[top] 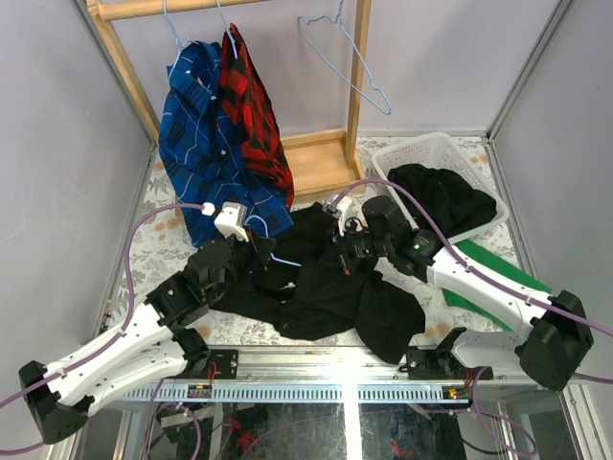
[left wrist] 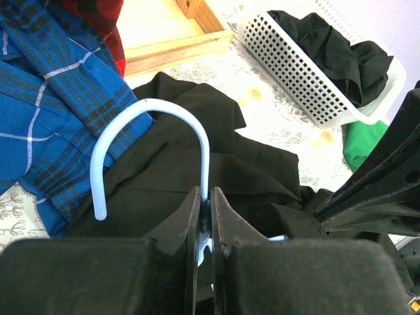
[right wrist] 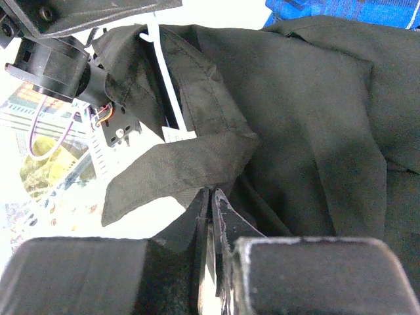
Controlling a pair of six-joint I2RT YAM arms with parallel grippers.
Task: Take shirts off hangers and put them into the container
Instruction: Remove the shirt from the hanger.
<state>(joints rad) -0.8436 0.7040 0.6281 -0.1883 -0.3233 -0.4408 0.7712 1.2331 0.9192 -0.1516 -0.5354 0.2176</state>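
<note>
Nearly closed, left jaws are pinching a thin light-blue wire hanger (left wrist: pixel 154 104) below its hook. Right jaws, equally narrow, are nipping the collar flap of the plain black button-up shirt (right wrist: pixel 295 98) sprawling mid-frame on the worktop (top: pixel 144 254). Another black shirt (top: pixel 441 196) is lying in the white lattice plastic basket (top: pixel 412 146), upper right. A blue plaid shirt (top: pixel 201 144) and a red-and-black plaid shirt (top: pixel 251 105) are hanging upper left, waiting. Wrist views are showing the grips more closely; only overhead is showing the wooden rack (top: pixel 356 67).

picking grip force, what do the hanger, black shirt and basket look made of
Hanger: thin rod, smooth pale-blue coat with a soft sheen, likely coated wire or plastic.
Black shirt: matte woven cloth; fine weave and limp folds show.
Basket: white moulded plastic, by its even grid of holes.
</note>
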